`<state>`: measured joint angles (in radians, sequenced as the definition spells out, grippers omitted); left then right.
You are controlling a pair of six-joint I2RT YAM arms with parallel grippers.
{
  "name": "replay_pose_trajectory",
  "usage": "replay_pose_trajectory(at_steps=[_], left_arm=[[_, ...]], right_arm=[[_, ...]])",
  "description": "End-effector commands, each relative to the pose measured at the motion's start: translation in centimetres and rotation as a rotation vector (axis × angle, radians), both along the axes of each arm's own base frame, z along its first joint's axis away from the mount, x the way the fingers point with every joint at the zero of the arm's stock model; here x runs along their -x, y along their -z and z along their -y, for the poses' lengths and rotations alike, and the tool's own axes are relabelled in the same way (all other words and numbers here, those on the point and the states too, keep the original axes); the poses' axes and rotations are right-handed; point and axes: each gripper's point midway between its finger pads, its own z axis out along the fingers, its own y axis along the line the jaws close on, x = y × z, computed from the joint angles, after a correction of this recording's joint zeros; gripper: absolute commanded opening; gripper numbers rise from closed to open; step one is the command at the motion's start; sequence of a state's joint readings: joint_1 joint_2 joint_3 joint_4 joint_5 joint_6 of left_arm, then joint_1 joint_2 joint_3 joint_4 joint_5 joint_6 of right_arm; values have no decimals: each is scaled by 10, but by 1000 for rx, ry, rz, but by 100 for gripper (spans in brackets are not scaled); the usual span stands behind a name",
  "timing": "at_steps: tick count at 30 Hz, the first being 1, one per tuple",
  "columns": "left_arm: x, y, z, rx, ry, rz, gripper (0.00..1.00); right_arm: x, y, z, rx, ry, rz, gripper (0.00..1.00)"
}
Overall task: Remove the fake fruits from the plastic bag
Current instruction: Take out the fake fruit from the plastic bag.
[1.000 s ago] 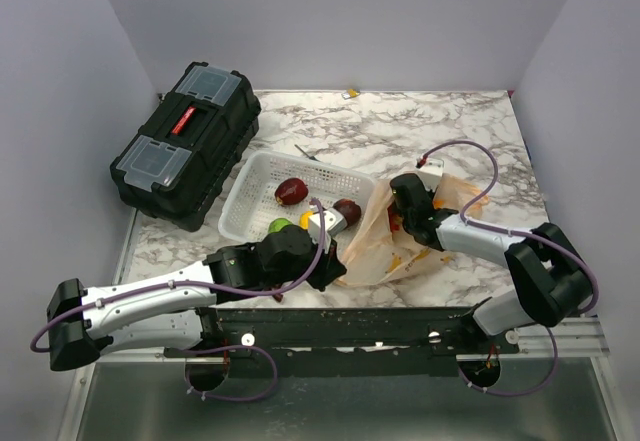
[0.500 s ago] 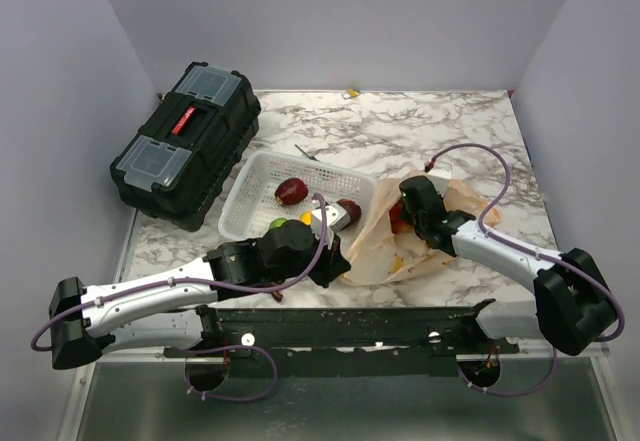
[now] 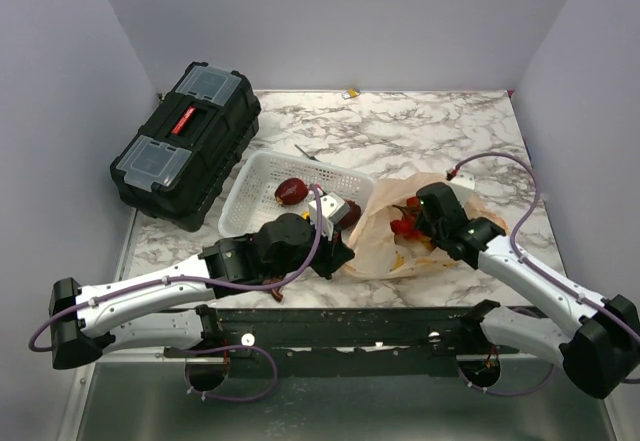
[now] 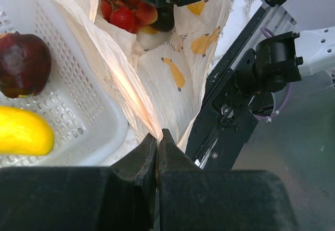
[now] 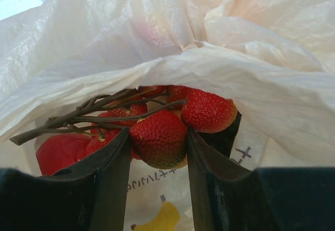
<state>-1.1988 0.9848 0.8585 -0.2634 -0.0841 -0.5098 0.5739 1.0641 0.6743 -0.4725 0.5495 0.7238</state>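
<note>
Right wrist view: one red strawberry (image 5: 158, 139) sits squarely between the fingers of the right claw (image 5: 158, 132). Both fingers touch its sides, so the claw is part-closed and pinching that berry. It belongs to a strawberry bunch (image 5: 112, 117) on thin brown stems. More berries lie just beyond and to the left of the fingertips, and one touches the right finger's outer side. All of it is inside the plastic bag (image 5: 209, 26), whose pale film rises beyond the claw and lies under it too.

The left claw (image 4: 158, 138) is pressed fully together on a fold of the bag's rim. The bag mouth opens ahead of it, with the white basket (image 4: 78, 110) just to its left. The basket holds a dark red apple (image 4: 21, 63) and a yellow fruit (image 4: 21, 131). A black toolbox (image 3: 185, 141) stands just left of the basket on the marble table (image 3: 400, 131).

Judged step: drawing the bunch out of the bag.
- Withdraw straight back along the mouth, low and slow, since the film could snag on the stems.
- The left claw's pinch should hold the rim taut and steady.
- Glossy berry, single-point grip: slip is likely if jerked.
- Trailing berries may catch on the film, so watch them.
</note>
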Motion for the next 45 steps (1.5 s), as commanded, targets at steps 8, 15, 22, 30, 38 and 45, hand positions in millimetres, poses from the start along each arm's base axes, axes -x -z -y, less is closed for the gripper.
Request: replay_pose_trajectory(at_steps=[8,15,22,30,38,45], left_arm=[[-3,-3,6,6,0,2,0],[1,6,10,-12,26,-26,0],[6,8,13,-3,49,-43,0],[6,1,10,8,47,-35,0],[2,-16,8,37,28,3,0],[-1,-14,4,36,13,16,0]], right_arm=[[15,-58,-17,-186,-91,100,1],[20,-108,-24,-273,-130,174,1],[23,-163,-28,-377,-148,299,1],[23,-196,-39,-425,-202,326,1],[43,-160,-36,-385,-224,185,1],[69,-139,-15,-347,-179,118,1]])
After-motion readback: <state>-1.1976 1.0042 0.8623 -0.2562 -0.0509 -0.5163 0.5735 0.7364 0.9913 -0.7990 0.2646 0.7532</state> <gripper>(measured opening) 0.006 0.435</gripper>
